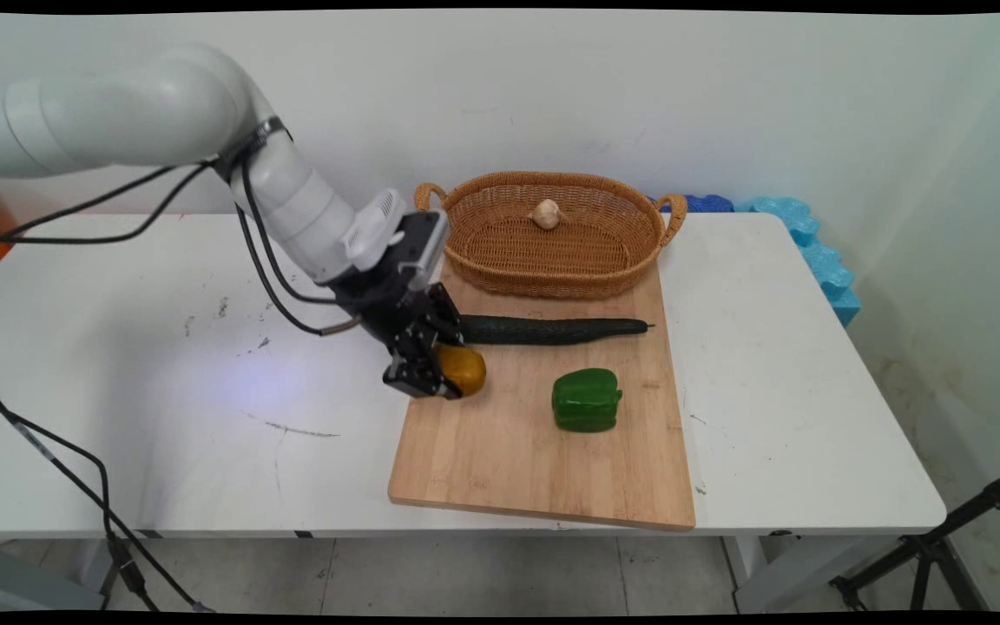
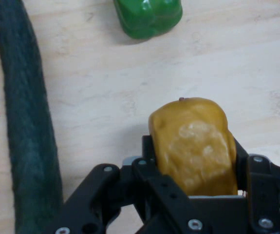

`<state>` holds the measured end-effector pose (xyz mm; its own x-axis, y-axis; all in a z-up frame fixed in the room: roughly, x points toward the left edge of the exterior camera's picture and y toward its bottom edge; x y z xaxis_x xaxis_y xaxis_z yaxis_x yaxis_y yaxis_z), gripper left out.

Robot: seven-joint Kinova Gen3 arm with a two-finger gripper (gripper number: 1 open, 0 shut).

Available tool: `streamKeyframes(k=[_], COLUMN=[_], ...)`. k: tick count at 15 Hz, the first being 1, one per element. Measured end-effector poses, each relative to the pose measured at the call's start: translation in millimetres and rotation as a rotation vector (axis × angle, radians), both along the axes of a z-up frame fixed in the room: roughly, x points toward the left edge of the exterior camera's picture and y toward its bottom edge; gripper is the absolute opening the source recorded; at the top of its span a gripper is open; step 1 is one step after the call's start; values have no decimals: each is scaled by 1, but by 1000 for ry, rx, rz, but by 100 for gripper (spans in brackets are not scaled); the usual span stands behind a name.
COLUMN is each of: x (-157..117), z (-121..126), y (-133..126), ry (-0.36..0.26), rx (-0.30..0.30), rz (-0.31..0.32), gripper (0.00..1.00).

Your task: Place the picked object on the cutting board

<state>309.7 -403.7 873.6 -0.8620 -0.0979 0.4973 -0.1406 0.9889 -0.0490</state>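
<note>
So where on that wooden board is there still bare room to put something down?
The cutting board is bare along its near edge, below the green pepper. It is crowded between the cucumber, the basket and the gripper on the yellow fruit.

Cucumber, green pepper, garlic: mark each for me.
cucumber (image 1: 552, 330), main view, middle of its length.
green pepper (image 1: 586, 400), main view, centre of its body.
garlic (image 1: 546, 213), main view, middle of the bulb, in the basket (image 1: 552, 276).

The gripper (image 2: 192, 156) clamps a yellow-brown mango (image 2: 193, 141) over the wooden cutting board (image 2: 105, 97), in front of the cucumber's left end and left of the green bell pepper (image 2: 147, 17).
</note>
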Motion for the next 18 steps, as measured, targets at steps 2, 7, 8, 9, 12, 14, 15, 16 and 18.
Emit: streamKeyframes(k=[2,7,8,9,12,14,15,16,18], x=[-6,-19,-21,-23,-27,-30,-30,-31,-31], z=[-12,-36,-39,-43,-52,-56,-58,-58,-59], y=[0,-6,-7,-9,-10,-11,-11,-11,-10], ry=[-2,-5,-5,-5,-4,-3,-3,-1,1], rx=[-3,-9,-10,-10,-7,-4,-4,-4,-7], rz=[-4,10,14,19,32,39,41,41,41], gripper=[0,0,0,0,0,100,100,100,100])
